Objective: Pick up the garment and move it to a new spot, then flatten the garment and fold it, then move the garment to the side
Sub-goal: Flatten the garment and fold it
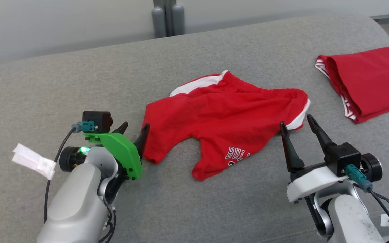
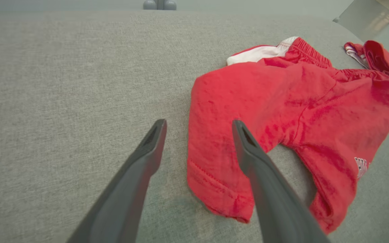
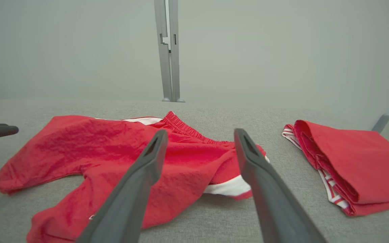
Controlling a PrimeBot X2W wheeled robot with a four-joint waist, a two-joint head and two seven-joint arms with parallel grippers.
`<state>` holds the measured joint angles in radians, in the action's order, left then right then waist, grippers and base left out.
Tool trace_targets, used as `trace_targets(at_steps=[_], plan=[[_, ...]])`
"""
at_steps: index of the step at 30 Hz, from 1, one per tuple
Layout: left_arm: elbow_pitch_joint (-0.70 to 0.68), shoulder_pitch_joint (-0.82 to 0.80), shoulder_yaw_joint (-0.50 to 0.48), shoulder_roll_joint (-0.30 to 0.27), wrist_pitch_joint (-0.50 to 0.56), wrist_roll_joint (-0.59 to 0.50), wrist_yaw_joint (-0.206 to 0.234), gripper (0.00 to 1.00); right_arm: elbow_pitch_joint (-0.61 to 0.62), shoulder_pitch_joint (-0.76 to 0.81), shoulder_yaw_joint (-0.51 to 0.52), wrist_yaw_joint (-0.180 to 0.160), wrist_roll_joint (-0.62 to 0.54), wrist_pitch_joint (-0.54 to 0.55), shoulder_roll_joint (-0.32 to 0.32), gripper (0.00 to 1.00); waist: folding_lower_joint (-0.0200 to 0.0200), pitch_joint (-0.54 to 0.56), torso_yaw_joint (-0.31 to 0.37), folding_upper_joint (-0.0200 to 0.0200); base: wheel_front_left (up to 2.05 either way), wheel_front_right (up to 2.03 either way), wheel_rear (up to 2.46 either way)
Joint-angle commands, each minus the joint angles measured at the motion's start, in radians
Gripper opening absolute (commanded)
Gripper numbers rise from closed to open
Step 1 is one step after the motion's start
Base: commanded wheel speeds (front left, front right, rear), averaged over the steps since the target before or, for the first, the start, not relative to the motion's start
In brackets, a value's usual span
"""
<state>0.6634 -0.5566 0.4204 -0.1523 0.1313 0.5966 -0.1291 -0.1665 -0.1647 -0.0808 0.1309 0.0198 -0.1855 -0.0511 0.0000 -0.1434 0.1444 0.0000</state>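
Jaws are being held spread and empty: the left gripper [image 1: 134,131] is being poised at a leg hem of the rumpled red jersey shorts with white side stripes [image 1: 221,114], the right gripper [image 1: 296,121] at their white-striped right end. The shorts are lying mid-way across the grey fabric-covered top [image 1: 79,84]. Flattening, folding and setting aside are judged outstanding. A folded red garment [image 1: 366,84] is lying near the right edge.

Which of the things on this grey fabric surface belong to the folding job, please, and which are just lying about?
In the job: unfolded red cloth shorts with white side stripes; open left gripper; open right gripper.
Lying about: folded red cloth garment with striped trim, at the right; grey upright posts behind.
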Motion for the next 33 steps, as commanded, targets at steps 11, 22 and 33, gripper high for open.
trace_targets(at_steps=[11, 22, 33], plan=[[0.151, -0.090, 0.038, 0.002, 0.000, 0.050, -0.002, 0.00, -0.018, -0.022, 0.020, -0.001, 0.029, -0.031, 0.000, 1.00, 0.0000, -0.066, 0.090, 0.0000, 0.00, 0.00, 0.00], [-0.049, -0.164, -0.055, 0.008, -0.392, 0.009, 0.009, 0.00, -0.022, -0.002, 0.038, -0.001, 0.019, -0.032, 0.000, 1.00, 0.0000, -0.026, 0.016, 0.0000, 0.00, 0.00, 0.00], [-0.315, -0.023, 0.052, 0.056, -0.369, -0.062, -0.002, 0.00, -0.021, 0.015, 0.025, -0.001, 0.025, -0.022, 0.000, 1.00, 0.0000, 0.008, -0.020, 0.0000, 0.00, 0.00, 0.00]])
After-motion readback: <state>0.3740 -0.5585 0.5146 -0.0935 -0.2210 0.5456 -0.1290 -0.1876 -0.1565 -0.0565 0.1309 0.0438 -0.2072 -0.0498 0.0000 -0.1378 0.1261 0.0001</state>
